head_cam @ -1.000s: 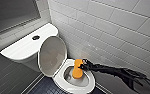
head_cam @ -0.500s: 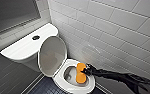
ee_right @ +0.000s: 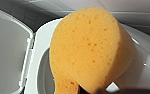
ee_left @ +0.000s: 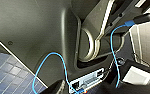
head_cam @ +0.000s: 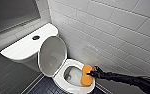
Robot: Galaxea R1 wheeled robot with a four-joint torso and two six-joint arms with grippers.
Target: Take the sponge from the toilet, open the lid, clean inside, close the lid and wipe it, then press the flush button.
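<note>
Here, the sponge (head_cam: pixel 86 75) hung at the wall-side edge of the toilet (head_cam: pixel 66 86), partly over the seat ring and partly over the bowl opening; we could not tell whether it touched the ring. The right gripper (head_cam: pixel 93 73) was clamped on it, pinching it near one edge, so that most of the orange block stood free ahead of the gripper. In the right wrist view the sponge (ee_right: pixel 91 47) bulged broad and rounded in front of the seat ring. The lid (head_cam: pixel 51 55) stood raised, its pale inner face turned toward the bowl and its back toward the tank. The flush button (head_cam: pixel 36 37) sat in the middle of the tank top (head_cam: pixel 18 50). The tiled wall (head_cam: pixel 111 27) ran close behind the right arm.

We judged the cleaning step to be in hand. The grip looked narrow for so soft a block. If the sponge was pressed hard against the bowl, it might fold or twist out of the gripper and drop into the bowl. The arm reached in close along the tiles, so a wide sweep might scrape the wall. A push toward the hinge might knock the standing lid down onto the arm.

We counted one sponge, one toilet, one lid, one flush button and one gripper at the bowl.
</note>
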